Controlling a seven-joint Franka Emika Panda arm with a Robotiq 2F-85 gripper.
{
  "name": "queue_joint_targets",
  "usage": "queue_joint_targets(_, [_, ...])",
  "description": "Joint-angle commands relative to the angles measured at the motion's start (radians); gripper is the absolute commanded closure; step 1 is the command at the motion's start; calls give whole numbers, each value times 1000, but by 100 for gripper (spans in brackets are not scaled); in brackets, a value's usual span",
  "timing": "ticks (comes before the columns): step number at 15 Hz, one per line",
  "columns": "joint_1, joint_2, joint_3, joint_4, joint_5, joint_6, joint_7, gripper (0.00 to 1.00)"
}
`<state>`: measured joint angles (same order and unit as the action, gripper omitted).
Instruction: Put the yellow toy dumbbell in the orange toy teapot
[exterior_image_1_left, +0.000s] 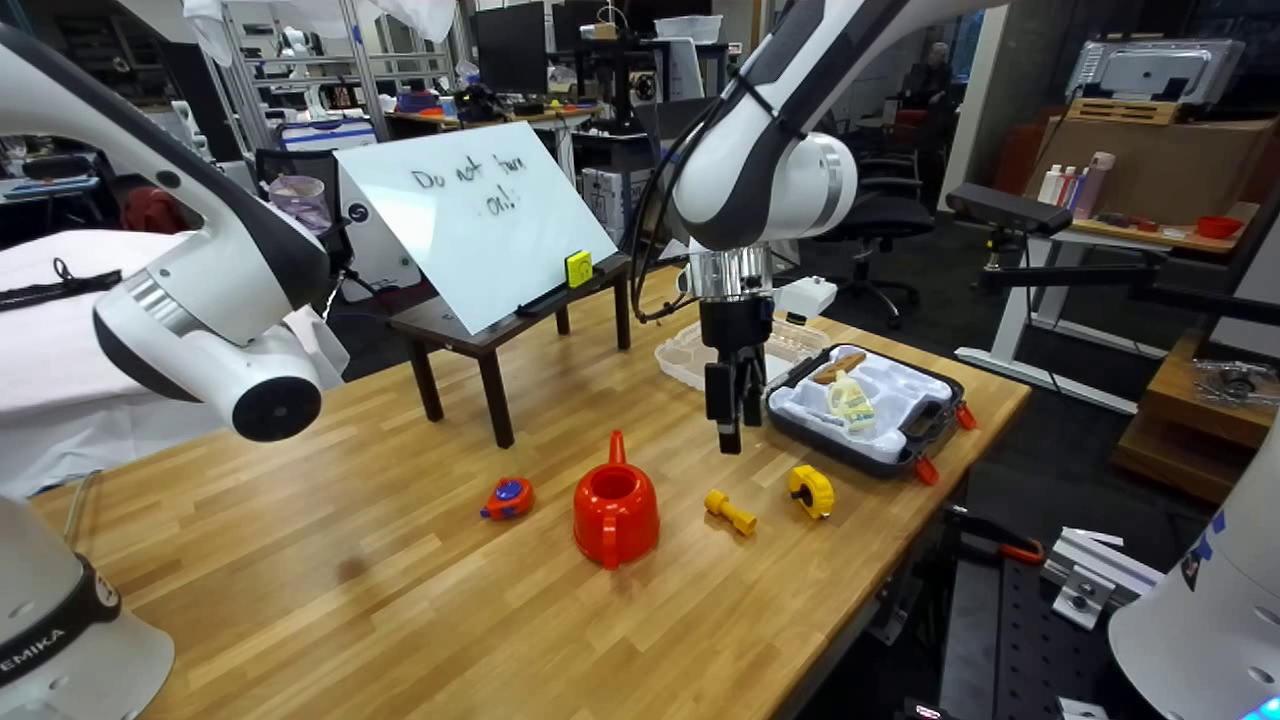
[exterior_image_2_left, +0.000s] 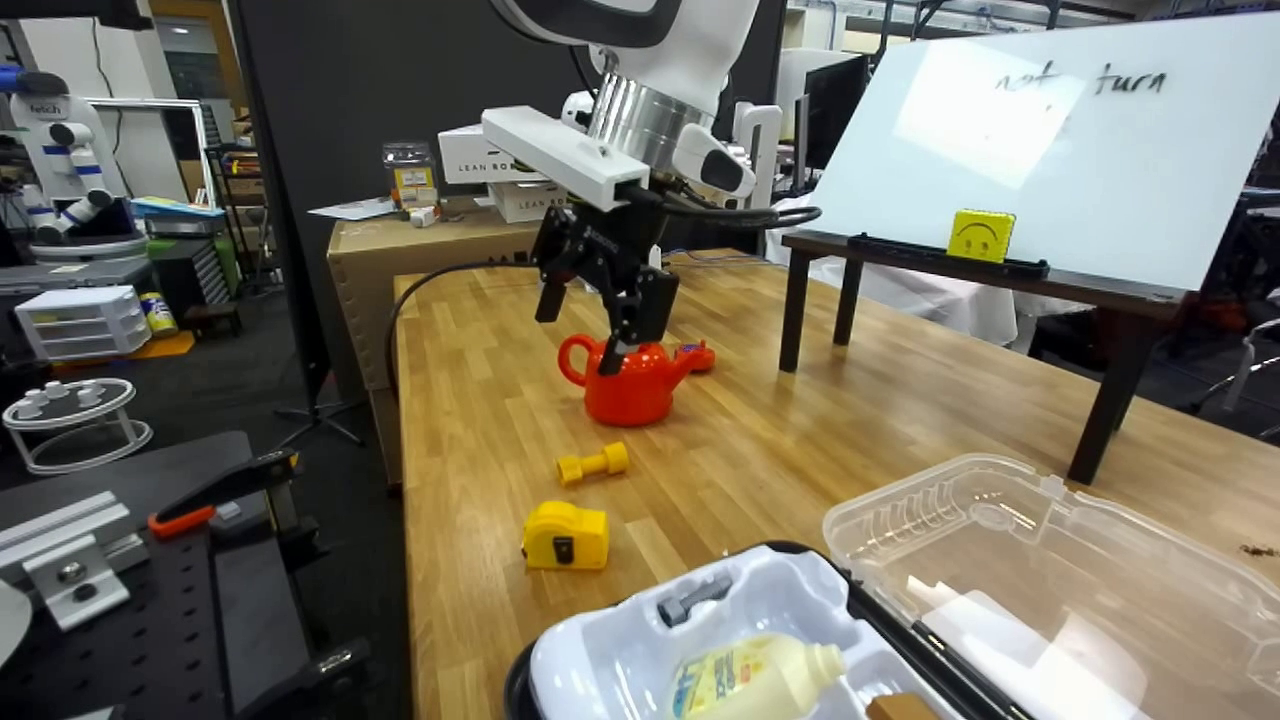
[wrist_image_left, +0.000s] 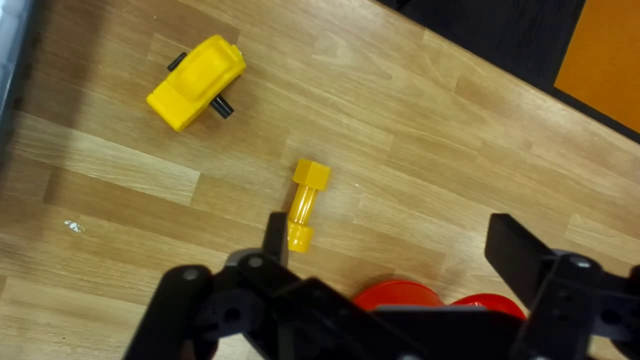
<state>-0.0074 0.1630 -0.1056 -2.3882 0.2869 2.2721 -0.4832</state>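
The yellow toy dumbbell (exterior_image_1_left: 731, 512) lies on its side on the wooden table. It also shows in an exterior view (exterior_image_2_left: 592, 464) and in the wrist view (wrist_image_left: 302, 205), where the left finger covers a bit of its lower end. The orange toy teapot (exterior_image_1_left: 640, 520) stands upright beside it, with an open round top. It also shows in an exterior view (exterior_image_2_left: 628, 395); in the wrist view (wrist_image_left: 397, 295) the gripper hides most of it. My gripper (wrist_image_left: 390, 222) is open and empty, above the table near both toys. It shows in both exterior views (exterior_image_1_left: 742, 425) (exterior_image_2_left: 580, 335).
A yellow-and-black tape measure (exterior_image_1_left: 812, 490) lies near the dumbbell. A small red-and-blue toy (exterior_image_1_left: 510, 498) lies past the teapot. An open case (exterior_image_2_left: 600, 640) holds a bottle. A whiteboard (exterior_image_1_left: 470, 210) stands on a dark stand. Another arm (exterior_image_1_left: 220, 270) stands at the table's side.
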Motion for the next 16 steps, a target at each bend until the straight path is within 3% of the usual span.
queue_joint_targets(1, [-36, 29, 40, 28, -9, 3, 29, 0])
queue_joint_targets(10, [-73, 242, 64, 161, -57, -19, 91, 0])
queue_joint_targets(16, [-103, 317, 92, 216, -72, -33, 86, 0])
